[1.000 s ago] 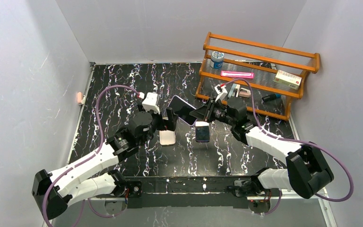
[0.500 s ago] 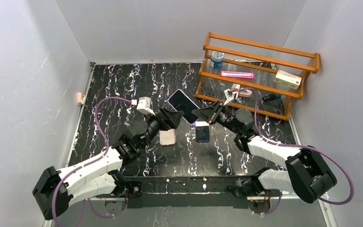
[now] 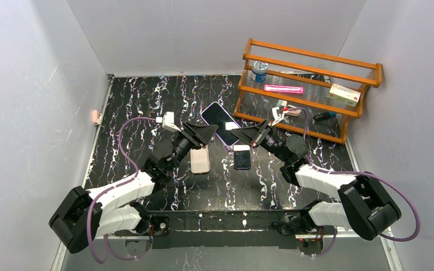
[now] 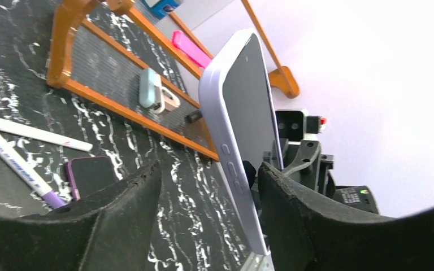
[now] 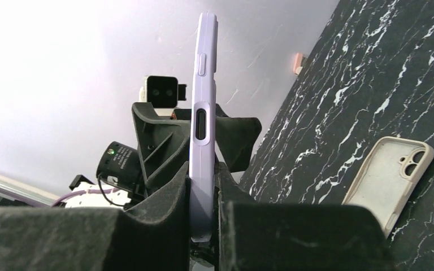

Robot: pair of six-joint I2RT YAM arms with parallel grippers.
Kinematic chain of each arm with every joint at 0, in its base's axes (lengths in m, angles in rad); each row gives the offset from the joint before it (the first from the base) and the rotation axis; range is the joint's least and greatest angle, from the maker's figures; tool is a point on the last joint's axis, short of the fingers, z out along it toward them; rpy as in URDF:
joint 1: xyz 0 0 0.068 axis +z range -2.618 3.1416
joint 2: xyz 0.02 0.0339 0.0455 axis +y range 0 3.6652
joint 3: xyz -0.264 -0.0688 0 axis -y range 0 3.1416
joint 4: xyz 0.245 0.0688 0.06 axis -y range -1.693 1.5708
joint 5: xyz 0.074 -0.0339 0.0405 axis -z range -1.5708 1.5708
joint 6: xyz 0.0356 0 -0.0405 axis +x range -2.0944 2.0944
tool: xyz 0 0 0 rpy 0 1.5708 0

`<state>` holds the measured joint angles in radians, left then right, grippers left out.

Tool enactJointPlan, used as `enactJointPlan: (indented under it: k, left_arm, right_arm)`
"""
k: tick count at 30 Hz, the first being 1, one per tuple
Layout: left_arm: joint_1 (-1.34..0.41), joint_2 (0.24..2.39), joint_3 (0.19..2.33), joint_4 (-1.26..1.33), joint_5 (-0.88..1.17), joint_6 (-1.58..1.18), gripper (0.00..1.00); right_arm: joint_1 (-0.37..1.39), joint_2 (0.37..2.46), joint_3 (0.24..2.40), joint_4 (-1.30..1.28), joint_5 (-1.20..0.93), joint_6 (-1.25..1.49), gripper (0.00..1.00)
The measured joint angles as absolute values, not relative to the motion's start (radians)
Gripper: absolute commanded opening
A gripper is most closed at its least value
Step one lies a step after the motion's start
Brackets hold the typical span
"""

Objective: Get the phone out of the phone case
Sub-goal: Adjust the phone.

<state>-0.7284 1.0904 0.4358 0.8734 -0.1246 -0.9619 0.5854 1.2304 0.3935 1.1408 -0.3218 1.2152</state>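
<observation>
Clamped shut, my right claw point(image 5: 203, 189) pinches the lower end of the phone point(image 4: 250, 107), one finger on the screen side and one on the back of the lilac phone case point(image 4: 212, 116). The phone is fully seated in that case and held up off the worktop point(image 3: 147, 101), between my two arms.

My left claw point(image 4: 209, 169) is open and straddles the same phone from the opposite side. The case back faces one finger across a visible gap, and the screen sits close to the other finger; I cannot tell whether they touch. The long axis runs up and away from my right claw, slanting toward the far left in the top view. The left claw is the free one, so I judge it should do the peeling at the case while the right claw anchors.

Below, an empty beige case point(image 3: 199, 161) lies camera-cutout up, just beside a dark phone point(image 3: 241, 157), and two marker pens point(image 4: 34, 134) lie farther along.

Beyond them a wooden rack point(image 3: 311, 56) carries a pink strip point(image 3: 283, 88), a round tin point(image 3: 259, 70) and a yellow box point(image 3: 343, 94). The printing on the tin and box is too small to read, and I see no brand on the phone or case.
</observation>
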Motion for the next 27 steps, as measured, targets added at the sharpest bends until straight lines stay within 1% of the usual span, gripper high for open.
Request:
enactJointPlan:
  k: [3, 8, 12, 14, 15, 16, 18, 22, 23, 24, 26, 27]
  left_arm:
    - [-0.718, 1.129, 0.434, 0.948, -0.088, -1.005, 0.56]
    - [-0.7, 1.173, 0.432, 1.047, -0.044, -1.055, 0.46]
    - [-0.683, 1.193, 0.432, 1.111, -0.022, -1.089, 0.32]
    - [-0.673, 1.211, 0.431, 1.141, -0.013, -1.11, 0.21]
    - [-0.669, 1.221, 0.43, 1.158, -0.008, -1.122, 0.16]
    - [-0.665, 1.229, 0.429, 1.175, -0.002, -1.134, 0.08]
    - [-0.657, 1.239, 0.418, 1.22, 0.009, -1.175, 0.0]
    - [-0.646, 1.24, 0.4, 1.262, 0.016, -1.216, 0.0]
    - [-0.643, 1.24, 0.397, 1.262, 0.016, -1.215, 0.0]
    - [-0.64, 1.24, 0.392, 1.262, 0.014, -1.218, 0.0]
    - [-0.634, 1.237, 0.381, 1.262, 0.004, -1.221, 0.0]
    - [-0.63, 1.234, 0.374, 1.261, -0.004, -1.224, 0.0]
  right_arm:
    - [0.585, 1.254, 0.393, 1.189, -0.332, 1.246, 0.01]
    - [0.585, 1.305, 0.393, 1.245, -0.367, 1.283, 0.01]
    - [0.585, 1.341, 0.393, 1.269, -0.394, 1.306, 0.01]
    - [0.585, 1.347, 0.395, 1.293, -0.404, 1.314, 0.05]
    - [0.585, 1.35, 0.395, 1.301, -0.408, 1.318, 0.08]
    - [0.585, 1.356, 0.395, 1.313, -0.413, 1.325, 0.12]
    - [0.585, 1.366, 0.398, 1.325, -0.42, 1.335, 0.25]
    - [0.585, 1.381, 0.408, 1.35, -0.443, 1.332, 0.54]
    - [0.585, 1.381, 0.412, 1.35, -0.45, 1.324, 0.64]
    - [0.585, 1.381, 0.416, 1.348, -0.456, 1.316, 0.69]
    - [0.585, 1.379, 0.422, 1.338, -0.464, 1.289, 0.74]
    - [0.585, 1.377, 0.423, 1.333, -0.47, 1.274, 0.75]
